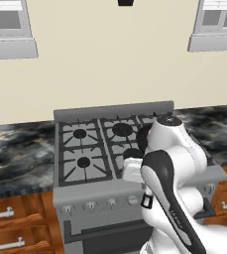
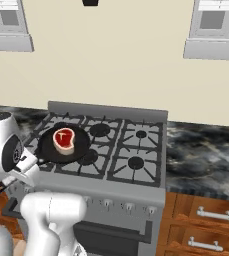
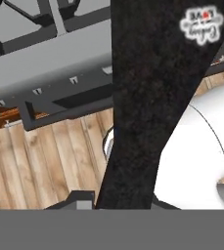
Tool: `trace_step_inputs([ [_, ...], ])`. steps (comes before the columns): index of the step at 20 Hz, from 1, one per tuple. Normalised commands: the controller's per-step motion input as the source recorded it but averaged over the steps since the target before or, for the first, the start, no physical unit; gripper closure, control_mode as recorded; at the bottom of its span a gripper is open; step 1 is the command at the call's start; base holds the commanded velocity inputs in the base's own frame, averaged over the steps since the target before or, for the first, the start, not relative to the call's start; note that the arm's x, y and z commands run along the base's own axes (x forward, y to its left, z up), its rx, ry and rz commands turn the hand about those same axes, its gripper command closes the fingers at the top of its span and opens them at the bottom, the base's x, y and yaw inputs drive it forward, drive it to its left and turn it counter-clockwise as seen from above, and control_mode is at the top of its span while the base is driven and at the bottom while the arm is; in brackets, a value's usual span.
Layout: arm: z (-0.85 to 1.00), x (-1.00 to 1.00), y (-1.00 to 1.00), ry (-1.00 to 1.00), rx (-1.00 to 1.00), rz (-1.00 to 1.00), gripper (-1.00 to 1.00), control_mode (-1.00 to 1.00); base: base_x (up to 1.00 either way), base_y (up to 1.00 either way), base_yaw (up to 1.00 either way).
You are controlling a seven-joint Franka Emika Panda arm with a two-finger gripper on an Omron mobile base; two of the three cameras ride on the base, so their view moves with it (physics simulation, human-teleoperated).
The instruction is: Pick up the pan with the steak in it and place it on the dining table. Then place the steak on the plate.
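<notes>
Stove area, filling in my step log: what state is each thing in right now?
pan: in the air above the stove, handle held in the gripper.
steak: lying flat in the pan.
gripper: fingers shut on the pan's handle.
stove: no flames showing.

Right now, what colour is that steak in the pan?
Red with a pale tan rim; the steak shows best in the right base view.

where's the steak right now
In the right base view the steak lies in the pan held in the air above the stove, near the arm.
</notes>
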Motion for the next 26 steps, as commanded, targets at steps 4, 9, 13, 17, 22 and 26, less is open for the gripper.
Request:
trace_step_inputs([
  [4,-0.01,-0.53,-0.17,-0.12,0.01,0.03,1.0,1.0,-0.18,-0.06,0.05],
  [9,0.0,0.0,0.0,0.0,0.0,0.0,1.0,1.0,-0.65,-0.27,0.28],
  [13,0.0,0.0,0.0,0.0,0.0,0.0,1.0,1.0,-0.47,-0.25,0.37],
  [17,0.0,0.0,0.0,0.0,0.0,0.0,1.0,1.0,-0.34,-0.1,0.42],
  [22,0.0,0.0,0.0,0.0,0.0,0.0,1.0,1.0,-0.14,-0.01,0.47],
  [26,0.0,0.0,0.0,0.0,0.0,0.0,1.0,1.0,0.0,0.0,0.5],
])
